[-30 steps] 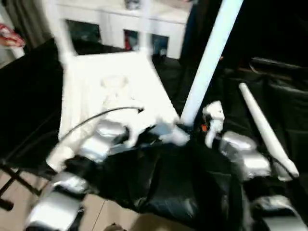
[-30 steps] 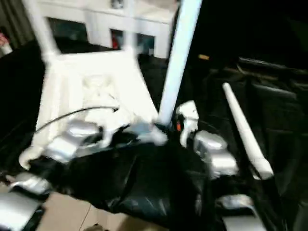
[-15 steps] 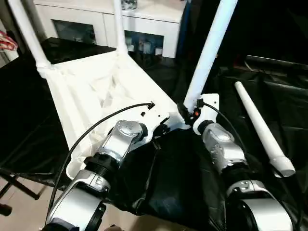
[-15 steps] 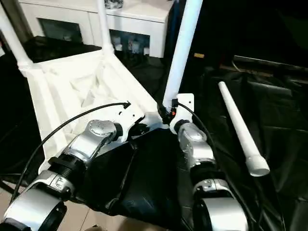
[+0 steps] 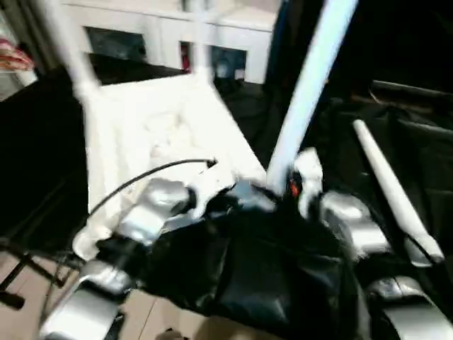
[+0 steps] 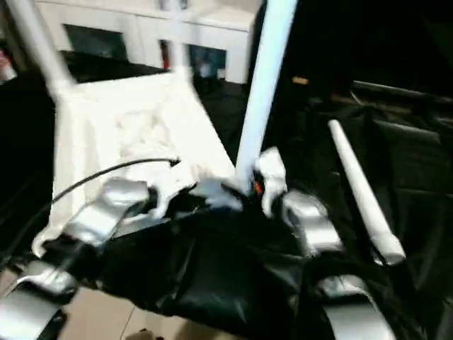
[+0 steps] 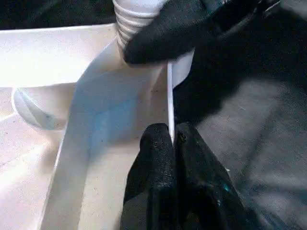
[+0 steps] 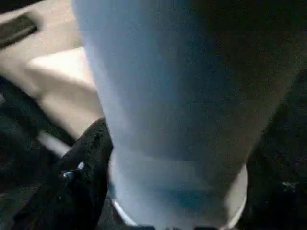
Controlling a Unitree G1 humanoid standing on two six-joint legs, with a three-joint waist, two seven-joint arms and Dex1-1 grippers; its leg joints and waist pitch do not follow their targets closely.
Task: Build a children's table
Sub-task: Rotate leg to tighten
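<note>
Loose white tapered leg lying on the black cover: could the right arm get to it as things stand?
Probably not yet: the right gripper is shut on the upright white leg. The loose white tapered leg lies unobstructed beside that arm.

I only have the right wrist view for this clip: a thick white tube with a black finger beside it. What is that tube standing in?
Observer: It is the standing leg, rising from the near right corner of the upturned tabletop, with the right gripper at its base.
Operator: And the left arm?
Observer: The left gripper has its jaws shut on the tabletop's thin side wall, close to that same corner.
Operator: Any legs not fitted?
Observer: One loose leg lies on the black cloth to the right of the right arm.
</note>
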